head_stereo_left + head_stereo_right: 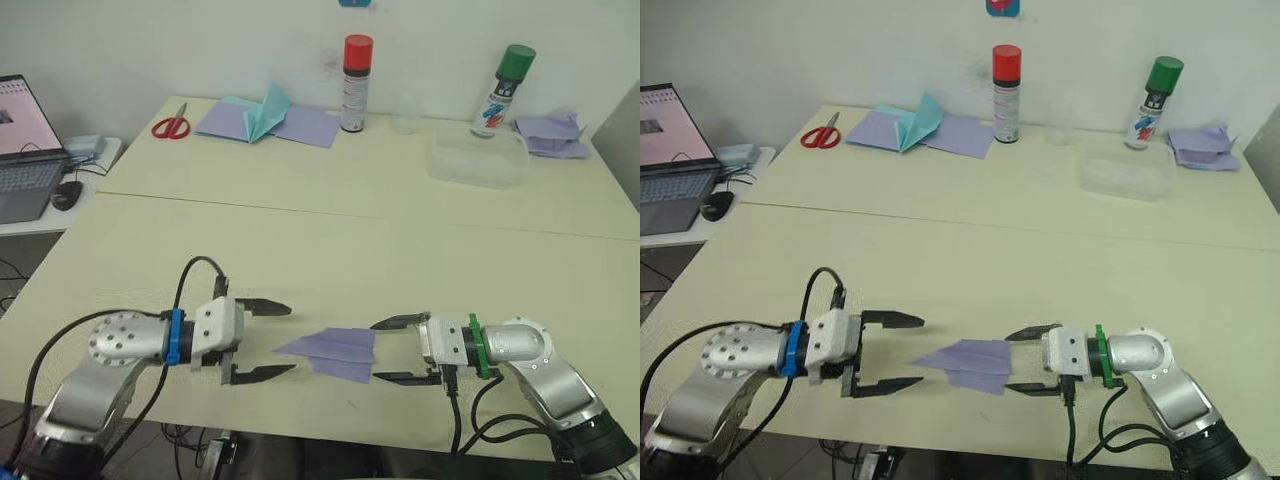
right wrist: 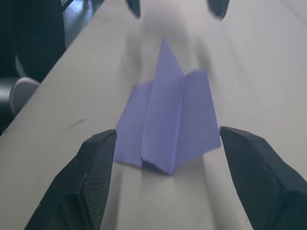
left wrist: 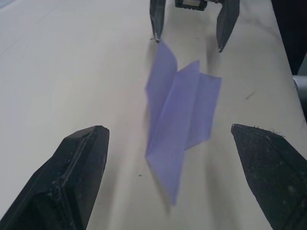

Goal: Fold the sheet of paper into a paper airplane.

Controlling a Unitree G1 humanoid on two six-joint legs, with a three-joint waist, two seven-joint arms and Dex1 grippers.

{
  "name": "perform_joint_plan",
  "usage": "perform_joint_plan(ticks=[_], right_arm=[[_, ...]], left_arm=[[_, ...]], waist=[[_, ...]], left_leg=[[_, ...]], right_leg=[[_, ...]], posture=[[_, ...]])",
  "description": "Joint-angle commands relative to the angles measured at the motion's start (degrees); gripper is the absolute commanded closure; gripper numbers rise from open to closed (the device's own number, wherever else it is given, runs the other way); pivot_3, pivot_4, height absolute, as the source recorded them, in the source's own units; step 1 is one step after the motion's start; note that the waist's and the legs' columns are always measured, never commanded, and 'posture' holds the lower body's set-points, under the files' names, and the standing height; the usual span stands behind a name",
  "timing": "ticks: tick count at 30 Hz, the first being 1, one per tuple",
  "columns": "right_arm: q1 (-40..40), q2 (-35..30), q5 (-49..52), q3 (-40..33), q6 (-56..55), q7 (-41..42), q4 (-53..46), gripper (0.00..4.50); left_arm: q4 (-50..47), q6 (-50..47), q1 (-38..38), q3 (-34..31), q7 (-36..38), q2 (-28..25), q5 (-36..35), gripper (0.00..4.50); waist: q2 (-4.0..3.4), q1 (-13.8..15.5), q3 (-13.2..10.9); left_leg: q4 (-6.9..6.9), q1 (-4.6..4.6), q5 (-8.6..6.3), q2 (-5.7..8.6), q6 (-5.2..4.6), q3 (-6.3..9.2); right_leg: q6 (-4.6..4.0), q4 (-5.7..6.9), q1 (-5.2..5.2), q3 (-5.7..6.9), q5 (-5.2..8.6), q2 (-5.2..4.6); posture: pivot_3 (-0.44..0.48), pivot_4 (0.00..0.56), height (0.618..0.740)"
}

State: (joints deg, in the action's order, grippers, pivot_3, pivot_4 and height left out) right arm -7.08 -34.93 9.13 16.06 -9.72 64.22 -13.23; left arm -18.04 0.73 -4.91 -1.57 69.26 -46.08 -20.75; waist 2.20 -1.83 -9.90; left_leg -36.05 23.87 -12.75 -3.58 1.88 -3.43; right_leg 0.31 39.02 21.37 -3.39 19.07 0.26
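1. Near the front edge of the surface [image 1: 330,260], between the two grippers, lies the paper airplane [image 1: 335,353]: a small lavender dart with its pointed nose toward the left gripper [image 1: 262,340] and its square tail toward the right gripper [image 1: 400,350].
2. By the look of it the folding is done. The nose is formed, the wings spread flat to either side, and the wrist views show a centre ridge standing up along the middle. Little seems left beyond perhaps pressing the creases or leaving the dart where it is.
3. Both arms reach in low over the surface from opposite sides, their fingers lying roughly level and pointing at each other along the dart's length.
4. The left gripper's jaws are released and spread wide, holding nothing; the nose tip lies just between them, apart from both.
5. The right gripper's jaws are likewise released, one on each side of the tail. They stand close to the wing edges, but they do not grip the paper.
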Motion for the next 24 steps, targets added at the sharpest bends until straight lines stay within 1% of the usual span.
perform_joint_plan(ticks=[1, 3, 6, 10, 13, 17, 20, 24], right_arm=[[0.36, -0.09, 0.68, -0.82, -6.41, 0.07, -1.97, 0.93], [0.19, 0.02, 0.96, -0.49, -7.74, 0.04, -2.07, 0.93], [-0.91, 0.47, -0.32, 0.91, -6.63, -0.50, -1.28, 0.93], [-2.70, 0.75, -4.62, 3.51, -1.61, -1.99, 0.69, 0.93], [-4.15, 1.73, -6.06, 4.42, 4.01, -3.70, 1.48, 0.93], [-4.67, 2.22, -7.62, 5.88, 8.00, -4.34, 2.23, 0.93], [-4.31, 1.77, -8.13, 6.58, 9.28, -3.89, 2.41, 1.52], [-3.82, 2.28, -6.95, 6.05, 12.26, -4.64, 2.60, 2.96]], left_arm=[[-3.99, 2.75, -2.26, -1.61, -1.44, 0.46, -0.05, 0.03], [-4.99, 3.17, -2.90, -1.88, -2.60, 1.15, -0.31, 0.03], [-5.71, 3.63, -3.18, -1.97, -3.56, 1.64, -0.42, 0.03], [-6.93, 2.85, -3.30, -1.65, -4.44, 1.49, -0.69, 0.03], [-7.51, 2.27, -3.34, -1.45, -4.67, 1.29, -0.88, 0.03], [-8.03, 1.73, -3.80, -1.06, -4.93, 1.15, -0.88, 0.03], [-7.90, 1.74, -3.22, -1.02, -5.38, 1.45, -0.80, 0.00], [-7.46, 1.05, -2.01, -0.80, -5.60, 1.59, -0.92, 0.00]], waist=[[0.00, 0.02, 0.00], [0.00, 0.20, 0.00], [0.00, 0.16, 0.00], [0.00, 0.15, 0.01], [0.00, 0.15, 0.01], [0.00, 0.15, 0.01], [0.00, 0.15, 0.01], [0.00, 0.15, 0.01]], left_leg=[[-0.01, -0.01, 0.00, 0.00, 0.00, 0.01], [-0.04, -0.02, 0.00, 0.00, 0.00, 0.03], [-0.10, -0.04, 0.01, 0.01, -0.01, 0.02], [-0.10, -0.06, 0.01, -0.02, -0.01, 0.02], [-0.09, -0.06, 0.01, -0.02, 0.00, 0.01], [-0.09, -0.05, 0.01, -0.02, 0.00, 0.01], [-0.10, -0.05, 0.01, -0.01, 0.00, 0.02], [-0.10, -0.06, 0.01, -0.01, 0.00, 0.02]], right_leg=[[0.00, 0.00, -0.02, 0.01, 0.00, 0.00], [0.00, 0.00, -0.06, 0.02, 0.00, 0.00], [0.00, 0.00, -0.09, 0.02, -0.01, 0.00], [-0.01, 0.06, -0.07, 0.01, -0.01, 0.03], [-0.02, 0.07, -0.05, 0.00, -0.02, 0.05], [-0.02, 0.07, -0.06, -0.01, -0.02, 0.05], [-0.02, 0.07, -0.06, 0.00, -0.02, 0.05], [-0.02, 0.09, -0.06, 0.00, -0.02, 0.06]], posture=[[0.000, 0.150, 0.740], [0.000, 0.150, 0.740], [0.000, 0.150, 0.740], [0.000, 0.150, 0.740], [0.000, 0.150, 0.740], [0.000, 0.150, 0.740], [0.000, 0.150, 0.740], [0.000, 0.150, 0.740]])
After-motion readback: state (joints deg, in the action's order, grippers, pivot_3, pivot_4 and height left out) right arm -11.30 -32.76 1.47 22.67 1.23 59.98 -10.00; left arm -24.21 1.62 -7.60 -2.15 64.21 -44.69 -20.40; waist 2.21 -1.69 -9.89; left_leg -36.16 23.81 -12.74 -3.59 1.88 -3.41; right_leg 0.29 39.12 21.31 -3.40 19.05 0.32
